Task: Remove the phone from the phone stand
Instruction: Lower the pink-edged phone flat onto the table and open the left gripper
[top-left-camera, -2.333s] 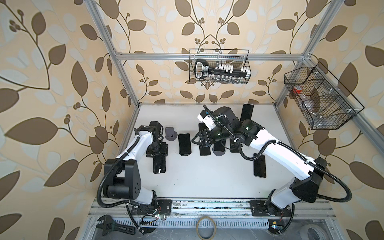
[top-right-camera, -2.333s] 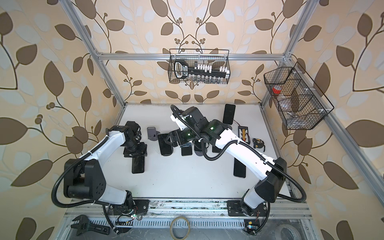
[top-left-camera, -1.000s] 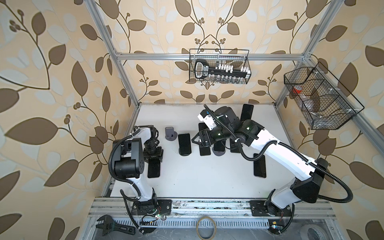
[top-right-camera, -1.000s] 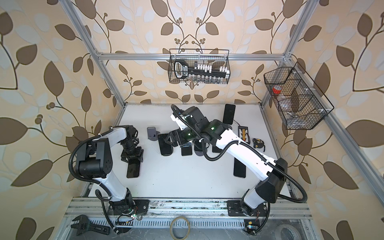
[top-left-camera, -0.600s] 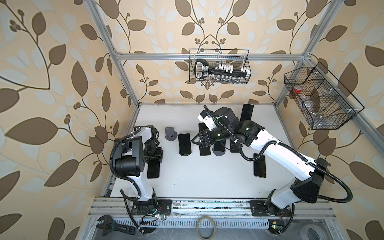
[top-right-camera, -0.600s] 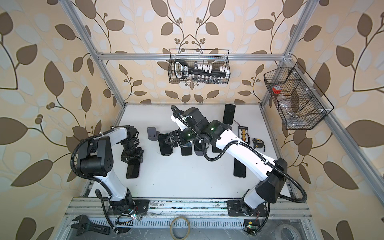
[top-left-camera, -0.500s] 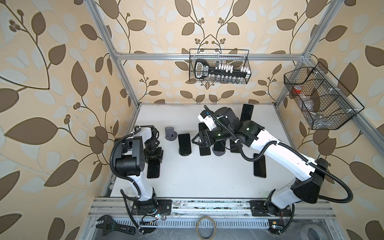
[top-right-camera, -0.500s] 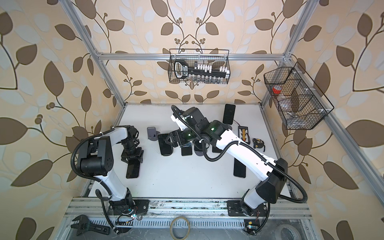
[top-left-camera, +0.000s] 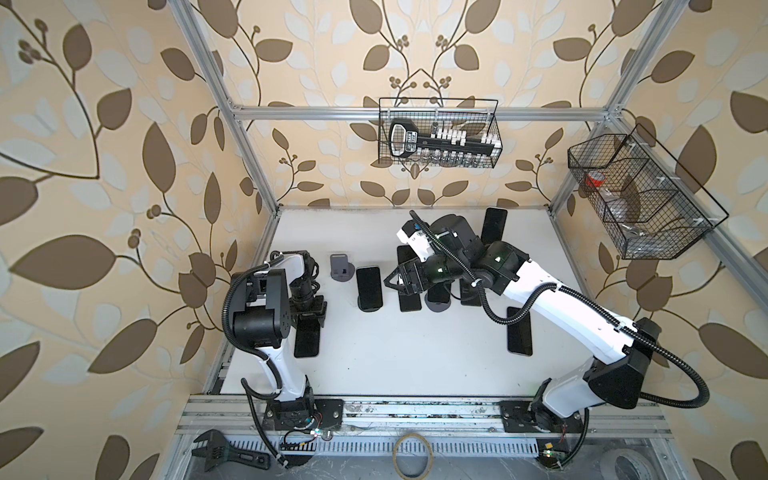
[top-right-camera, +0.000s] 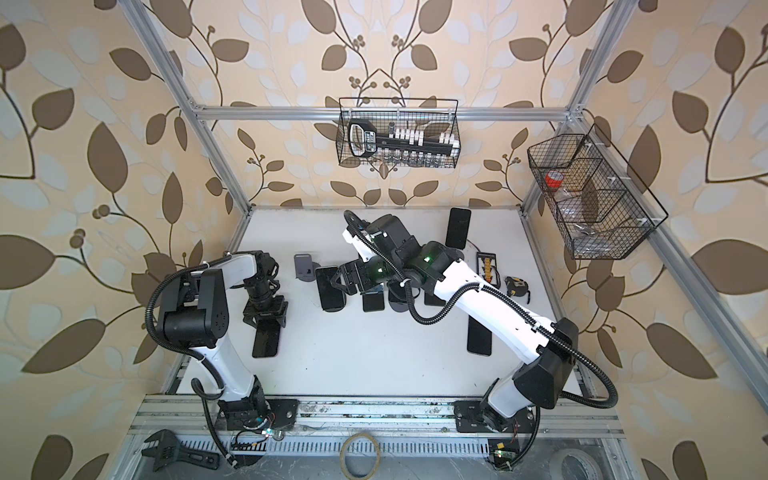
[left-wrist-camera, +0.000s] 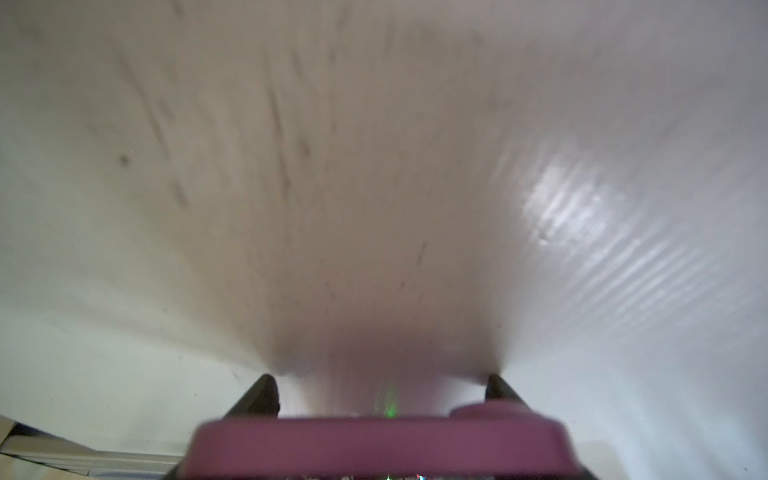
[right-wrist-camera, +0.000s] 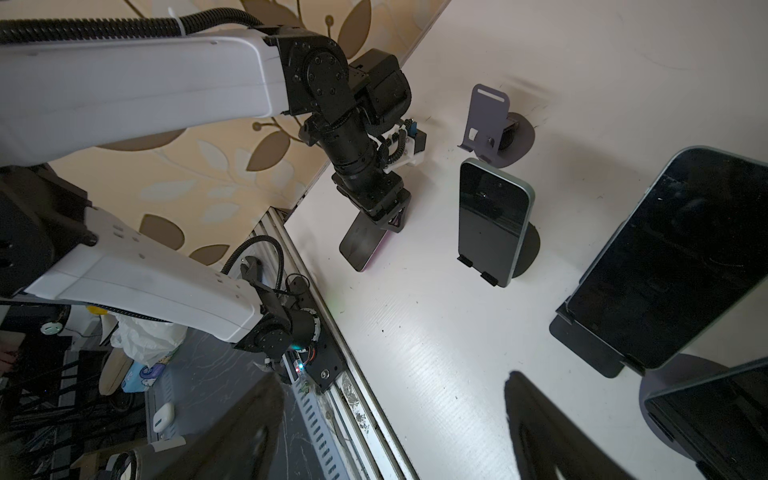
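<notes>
Currently the left gripper (top-left-camera: 309, 318) is pinching the stiff, slick, likely breakable phone (top-left-camera: 307, 343) by its upper end at centre-left in both top views, off the empty phone stand (top-left-camera: 340, 268), while the right gripper (top-left-camera: 390, 281) is hovering parted, empty.

White arms (top-left-camera: 561, 299), black joints (top-left-camera: 615, 378), ribbed cables (top-left-camera: 504, 322)

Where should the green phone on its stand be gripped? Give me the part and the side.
Grip the green phone by its two long edges, in the upper half, coming from above. It leans back on the stand with its bottom edge in two hooks, so it should lift up and out.
</notes>
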